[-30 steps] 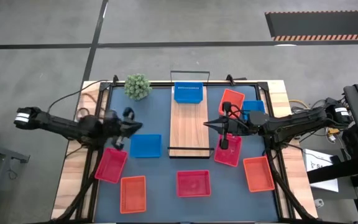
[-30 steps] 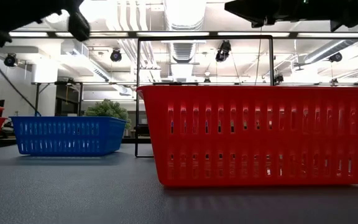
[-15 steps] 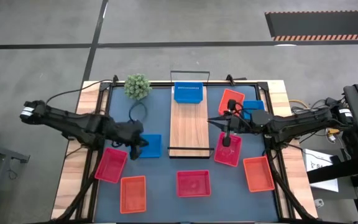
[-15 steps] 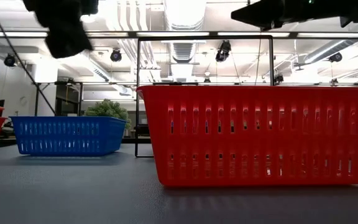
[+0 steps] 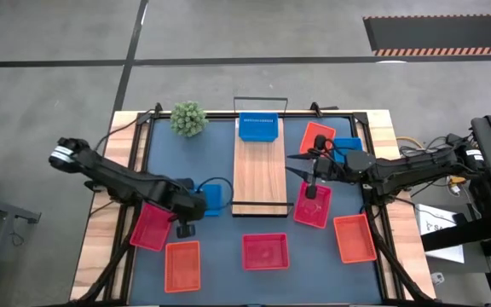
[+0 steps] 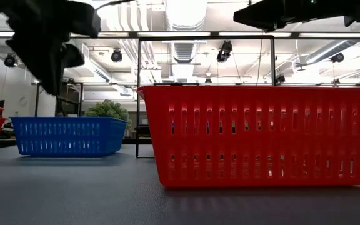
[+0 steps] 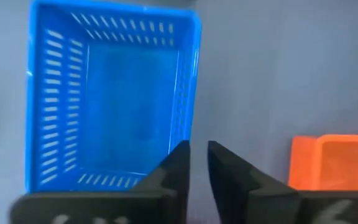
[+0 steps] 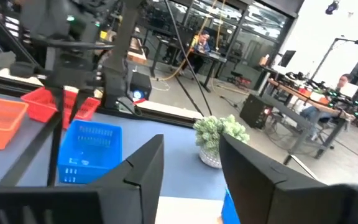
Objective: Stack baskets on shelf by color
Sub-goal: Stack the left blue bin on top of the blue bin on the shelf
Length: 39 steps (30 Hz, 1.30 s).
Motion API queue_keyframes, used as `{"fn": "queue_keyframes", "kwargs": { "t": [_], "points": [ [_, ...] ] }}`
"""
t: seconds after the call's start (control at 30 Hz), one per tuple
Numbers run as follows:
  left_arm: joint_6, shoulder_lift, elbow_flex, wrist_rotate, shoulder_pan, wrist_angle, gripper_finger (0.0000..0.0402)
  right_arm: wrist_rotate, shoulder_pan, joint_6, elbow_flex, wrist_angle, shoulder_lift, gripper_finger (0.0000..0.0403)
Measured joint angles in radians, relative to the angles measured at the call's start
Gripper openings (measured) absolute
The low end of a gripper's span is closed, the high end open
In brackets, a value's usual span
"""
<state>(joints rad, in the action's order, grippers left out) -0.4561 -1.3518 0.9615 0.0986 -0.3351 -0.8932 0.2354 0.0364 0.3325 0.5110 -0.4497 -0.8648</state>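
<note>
Shelf (image 5: pixel 258 170): a light-wood plank at centre frame in the high view, carrying one blue basket (image 5: pixel 258 126) at its upper end.

Loose blue basket (image 5: pixel 211 198): on the mat left of the shelf's lower end. In my judgement it is light, thin-walled and slightly flexible. Its perforated sides give little friction, so the rim of a short wall is the best hold.

Left gripper (image 5: pixel 186 222): just beside that basket's lower-left corner, fingers a narrow gap apart and holding nothing.

Right gripper (image 5: pixel 301 166): right of the shelf, above a red basket (image 5: pixel 312 205), jaws apart and empty.
</note>
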Motion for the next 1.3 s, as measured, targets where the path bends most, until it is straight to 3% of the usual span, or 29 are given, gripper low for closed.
{"fn": "queue_keyframes", "kwargs": {
  "t": [0.3,0.7,0.93,1.3],
  "points": [
    [0.067,-0.085,-0.003,0.001,0.0,-0.011,0.0172,0.007,0.0,0.0,-0.001,0.01,0.0,0.0176],
    [0.106,-0.175,-0.007,0.013,0.0,-0.006,0.0184,0.012,0.0,0.002,-0.002,0.028,0.007,0.0178],
    [0.106,-0.187,-0.007,0.013,0.0,-0.007,0.0138,0.012,0.0,0.002,-0.002,0.033,0.007,0.0178],
    [0.101,-0.186,-0.008,0.012,0.0,-0.017,0.0007,0.013,0.0,0.003,-0.002,0.047,0.007,0.0178]
  ]
}}
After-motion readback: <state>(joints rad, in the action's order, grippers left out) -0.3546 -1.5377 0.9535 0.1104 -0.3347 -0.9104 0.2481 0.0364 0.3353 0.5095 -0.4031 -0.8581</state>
